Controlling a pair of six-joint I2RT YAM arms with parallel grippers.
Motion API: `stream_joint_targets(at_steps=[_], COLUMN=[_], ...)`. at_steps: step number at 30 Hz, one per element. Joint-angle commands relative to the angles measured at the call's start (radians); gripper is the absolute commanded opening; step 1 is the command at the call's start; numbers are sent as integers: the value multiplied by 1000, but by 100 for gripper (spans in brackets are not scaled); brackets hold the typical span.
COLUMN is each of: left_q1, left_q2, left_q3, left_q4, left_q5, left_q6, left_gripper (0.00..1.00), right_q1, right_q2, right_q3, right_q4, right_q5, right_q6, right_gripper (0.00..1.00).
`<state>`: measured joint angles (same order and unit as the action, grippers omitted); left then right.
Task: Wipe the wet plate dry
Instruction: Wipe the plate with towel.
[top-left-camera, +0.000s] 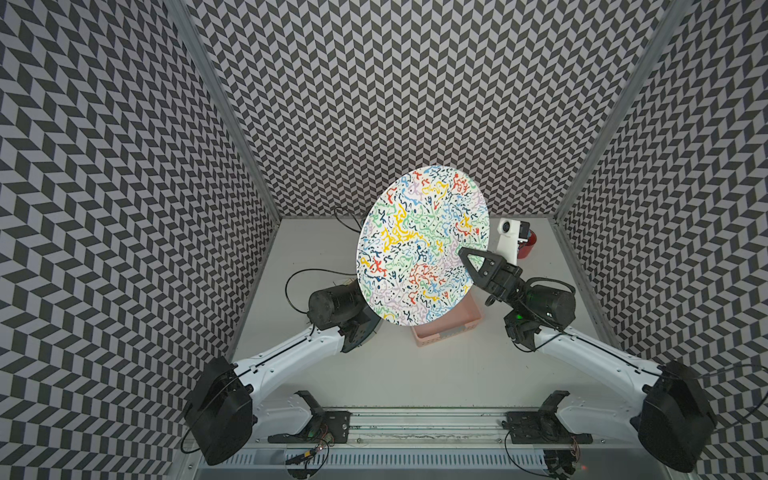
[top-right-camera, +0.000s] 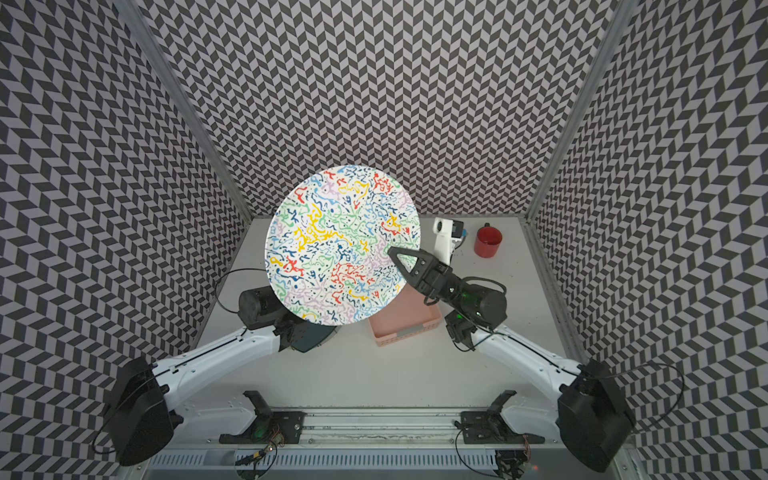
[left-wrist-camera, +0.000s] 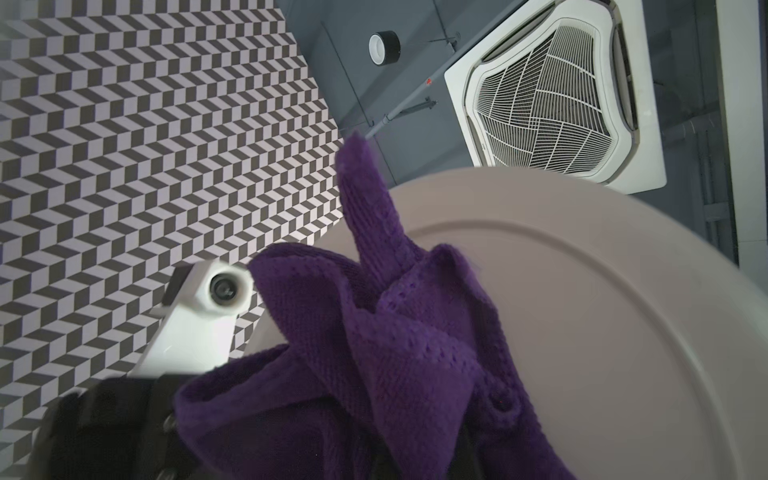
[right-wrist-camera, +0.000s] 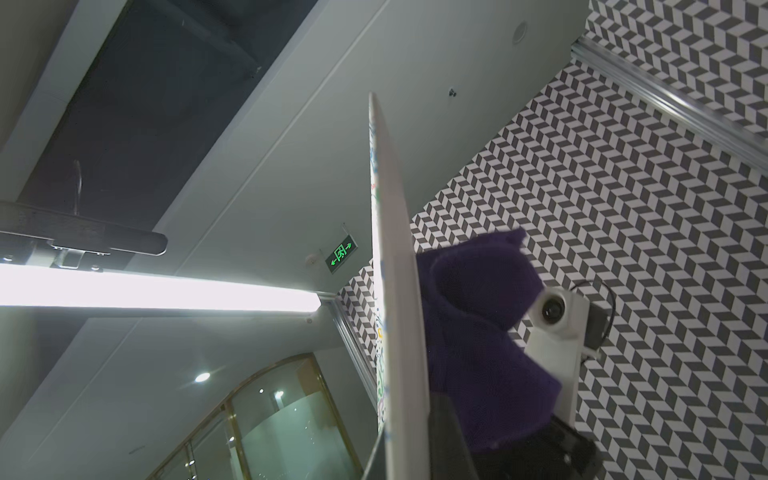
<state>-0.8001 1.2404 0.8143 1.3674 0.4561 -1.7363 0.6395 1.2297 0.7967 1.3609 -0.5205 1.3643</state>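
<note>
While the right gripper (top-left-camera: 462, 252) clamps tight on its rim, the plate (top-left-camera: 415, 245) hangs in the air in both top views. It is over the table (top-left-camera: 374, 374), partly above the pink basket (top-left-camera: 449, 330) and well apart from the red mug (top-right-camera: 488, 241). Its squiggle-patterned face tilts up toward the overhead camera and its plain back faces down toward the left arm. Being round, it has no true long axis. We read it as an oval running from the far rim by the back wall to the near rim over the left wrist. The left gripper is hidden beneath the plate here.

Over to the left wrist view: the purple knitted cloth (left-wrist-camera: 395, 332) is bunched over the left gripper (left-wrist-camera: 399, 407). That gripper is closed hard on the cloth, which lies up against the plate's plain back.

Now the right wrist view: we see the plate edge-on, jaws closed either side of the rim, with the cloth on the plain side.

We judge the underside is being wiped. The next move calls for a steady right-hand hold while the cloth sweeps across the back. We cannot tell whether any wetness remains.
</note>
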Motion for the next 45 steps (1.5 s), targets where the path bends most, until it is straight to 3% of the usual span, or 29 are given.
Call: stream_joint_targets(at_steps=[1,6,10,12,13,14,16,17,20,24,29,32,36,38,40,43,45], left_q1=[-55,1,124,190,216,226,197,163,125,95,90,144,230,205,99,-89,-128], left_q2=[-63,-183,-302,-371,-413,-459,-518,-523,-472,-348,-298,-286,-201,-131,-58,5,1], left_q3=[-39,-118,-153,-154,-138,-98,1,19,36,42,22,71,213,282,333,340,293], left_q4=[81,18,-67,-193,-246,-469,-970,-1114,-1269,-1325,-1322,-1352,-1439,-1470,-1506,-1542,-1538], left_q5=[41,39,64,88,94,77,-99,-224,-426,-503,-612,-648,-604,-501,-409,-499,-557], left_q6=[43,77,100,154,238,382,743,878,1065,1121,1114,1134,1232,1346,1477,1571,1550], left_gripper=[0,0,0,0,0,0,0,0,0,0,0,0,0,0,0,0,0], right_q1=[-73,-167,-209,-214,-213,-213,-207,-196,-150,-119,-116,-76,77,139,152,139,98], right_q2=[15,-35,-100,-137,-158,-177,-214,-230,-265,-274,-294,-324,-365,-376,-381,-394,-414], right_q3=[32,-28,-99,-123,-128,-129,-119,-118,-122,-112,-128,-164,-242,-276,-281,-276,-242], right_q4=[-130,-149,-230,-299,-344,-405,-519,-565,-631,-657,-671,-703,-744,-724,-693,-647,-675], right_q5=[126,137,150,153,149,136,122,137,188,209,205,194,247,277,283,352,349], right_q6=[-25,-11,-71,-133,-170,-212,-294,-328,-411,-453,-483,-534,-622,-630,-625,-592,-580], right_gripper=[0,0,0,0,0,0,0,0,0,0,0,0,0,0,0,0,0])
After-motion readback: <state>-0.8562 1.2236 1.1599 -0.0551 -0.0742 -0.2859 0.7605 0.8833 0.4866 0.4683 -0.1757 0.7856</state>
